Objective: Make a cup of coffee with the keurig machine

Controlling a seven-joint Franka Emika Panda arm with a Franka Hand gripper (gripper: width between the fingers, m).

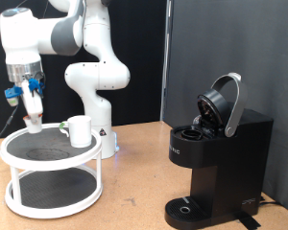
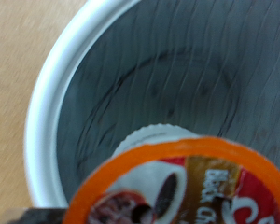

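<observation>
Step in hand: fetching the coffee pod; judged early in the task.
Pincer (image 1: 33,107): above the exterior view's left part of the white two-tier stand (image 1: 19,149), closed on a coffee pod (image 2: 182,185) with an orange rim, held clear of the dark shelf surface.
Cup (image 1: 80,130): white mug on the stand's top shelf, just beside the pincer.
Keurig machine (image 1: 221,158): on the wooden worktop (image 1: 134,177) at the exterior view's right, well apart, lid raised.
Next move calls for: carrying the pod level across to the open brew chamber and seating it squarely.
</observation>
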